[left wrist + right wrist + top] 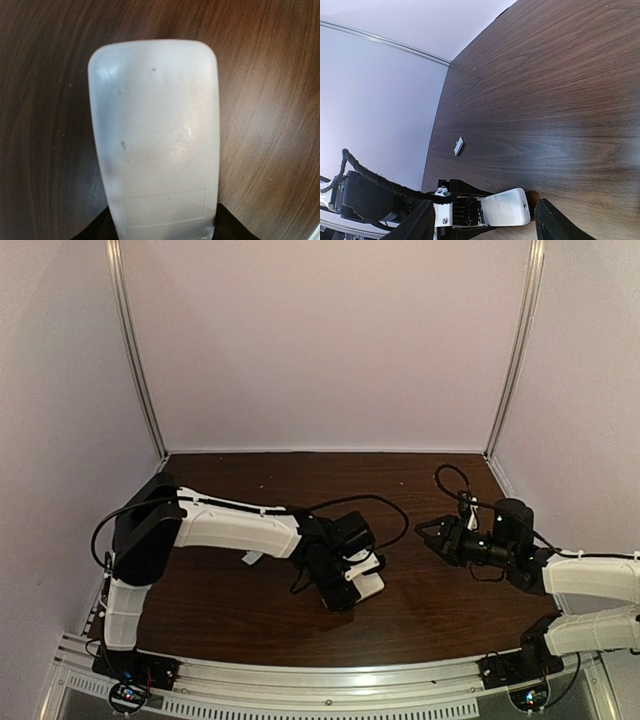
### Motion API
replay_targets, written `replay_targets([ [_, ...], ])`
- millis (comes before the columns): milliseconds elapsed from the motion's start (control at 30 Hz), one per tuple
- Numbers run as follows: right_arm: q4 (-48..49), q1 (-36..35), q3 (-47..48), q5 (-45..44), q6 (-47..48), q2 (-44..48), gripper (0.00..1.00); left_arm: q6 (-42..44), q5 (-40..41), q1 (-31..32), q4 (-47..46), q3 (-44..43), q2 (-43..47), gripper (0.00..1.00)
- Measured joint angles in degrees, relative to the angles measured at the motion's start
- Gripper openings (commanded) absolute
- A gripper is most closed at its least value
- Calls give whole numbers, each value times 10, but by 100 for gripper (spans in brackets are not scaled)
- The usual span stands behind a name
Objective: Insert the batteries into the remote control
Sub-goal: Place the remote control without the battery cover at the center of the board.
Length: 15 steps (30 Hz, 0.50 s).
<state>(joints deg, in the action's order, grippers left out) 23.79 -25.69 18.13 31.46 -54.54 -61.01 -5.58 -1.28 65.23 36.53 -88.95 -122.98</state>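
Observation:
My left gripper [345, 578] is opening around the remote control [368, 587], letting go of it near the table's middle. In the left wrist view the plain white back of the remote control [155, 130] fills the frame, with a faint rectangular outline near its lower end, and the dark jaws stand open on both its sides at the bottom edge. My right gripper [424, 530] hangs open to the right of the remote, empty and apart from it. In the right wrist view the remote control [509, 208] shows between that gripper's spread dark fingers [420, 222]. The batteries are out of view.
A small flat white piece [252, 558] lies on the dark wooden table [300, 480] in front of the left arm, and the same white piece [458, 146] shows in the right wrist view. Pale walls close the table's back and sides. A black cable [370, 502] loops over the left wrist.

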Motion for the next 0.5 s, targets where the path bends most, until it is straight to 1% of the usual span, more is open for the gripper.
replay_targets([
  [167, -19, 6, 0, 3, 5, 19, 70, 19, 0, 0, 24, -29, -16, 81],
  [267, -31, 10, 0, 4, 9, 32, 70, 24, 3, 0, 32, -35, -18, 86],
  [433, -52, 12, 3, 8, 24, 47, 70, 24, 22, -5, 34, -32, -11, 87],
  [500, -61, 13, 7, 9, 33, 50, 70, 19, 23, -19, 21, -9, 15, 86],
])
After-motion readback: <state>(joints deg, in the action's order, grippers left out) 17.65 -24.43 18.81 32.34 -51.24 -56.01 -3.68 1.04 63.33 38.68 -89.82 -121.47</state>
